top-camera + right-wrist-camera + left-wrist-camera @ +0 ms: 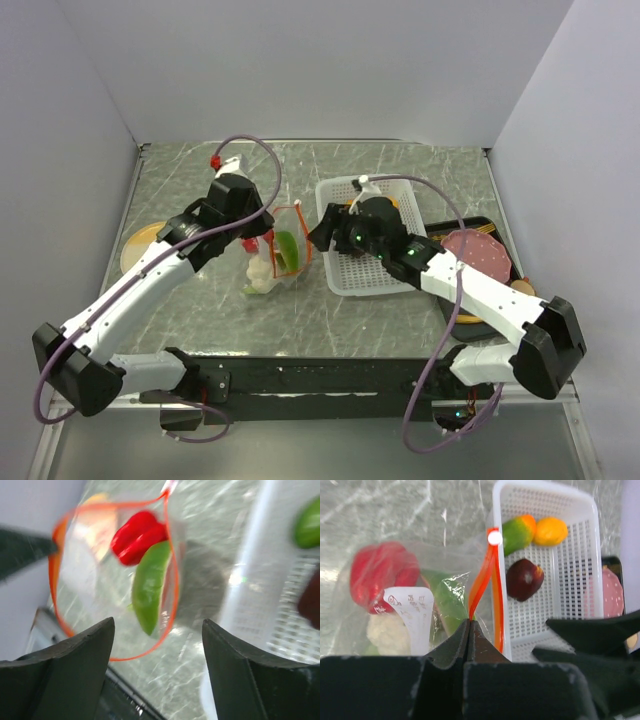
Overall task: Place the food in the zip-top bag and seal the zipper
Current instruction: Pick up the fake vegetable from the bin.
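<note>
On the bench (pixel 200 180), the basket (pixel 340 290) sits just right of the bag (pixel 287 222), whose mouth gapes toward it. The left claw (pixel 470 624) is pinched tight on the zipper (pixel 487 575), which runs along the basket's long wall. The right claw (pixel 157 650) hangs wide, gripping nothing, facing the mouth. Only the left wrist view shows the mango (pixel 517 532), orange (pixel 550 531) and ball (pixel 524 579) in the basket. The pepper (pixel 382 572), slice (pixel 447 605) and cauliflower (pixel 387 632) are bagged.

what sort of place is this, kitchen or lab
Most likely a robot lab test cell, not a kitchen: plain white walls box in a marbled table, the left arm and right arm are bolted at its edge, and the basket holds toy food.
</note>
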Robot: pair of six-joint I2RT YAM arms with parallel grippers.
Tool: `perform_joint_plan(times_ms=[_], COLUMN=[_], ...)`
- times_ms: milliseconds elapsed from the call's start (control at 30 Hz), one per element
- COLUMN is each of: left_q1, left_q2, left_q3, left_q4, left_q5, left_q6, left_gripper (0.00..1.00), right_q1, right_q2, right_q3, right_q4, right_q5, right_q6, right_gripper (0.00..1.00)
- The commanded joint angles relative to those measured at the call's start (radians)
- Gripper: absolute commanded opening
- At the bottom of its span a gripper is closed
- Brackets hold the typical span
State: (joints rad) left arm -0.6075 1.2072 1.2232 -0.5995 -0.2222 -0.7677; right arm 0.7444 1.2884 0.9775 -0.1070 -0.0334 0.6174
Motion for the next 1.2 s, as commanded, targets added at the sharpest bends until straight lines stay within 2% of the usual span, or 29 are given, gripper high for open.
perform_joint_plan(times_ms=[0,333,767,1167], left_q1=[0.002,0.003,0.003,0.003], left_q2=[-0.015,-0.038,-0.083,-0.078], left_q3=[0.010,-0.007,-0.062,-0.060], left_q4=[0.061,0.061,0.122,0.106], left_q5=[0.081,0.070,0.095,0.086], left_q6=[0.025,0.027,0.031,0.034], left_gripper=[0.02,0.03,0.01,0.01], right_q1=[-0.078,-0.214,-0.273,-0.313], right_q2=[-0.014,0.087,0.232,0.371], right_q3=[0.009,0.016,0.099,0.181], right_q4=[-0.132,-0.267,-0.258,-0.257], right_q5=[0.185,0.190,0.129,0.073], right_q6=[0.045,0.009,-0.041,-0.051], right_gripper=[0.79,0.91,0.93,0.93])
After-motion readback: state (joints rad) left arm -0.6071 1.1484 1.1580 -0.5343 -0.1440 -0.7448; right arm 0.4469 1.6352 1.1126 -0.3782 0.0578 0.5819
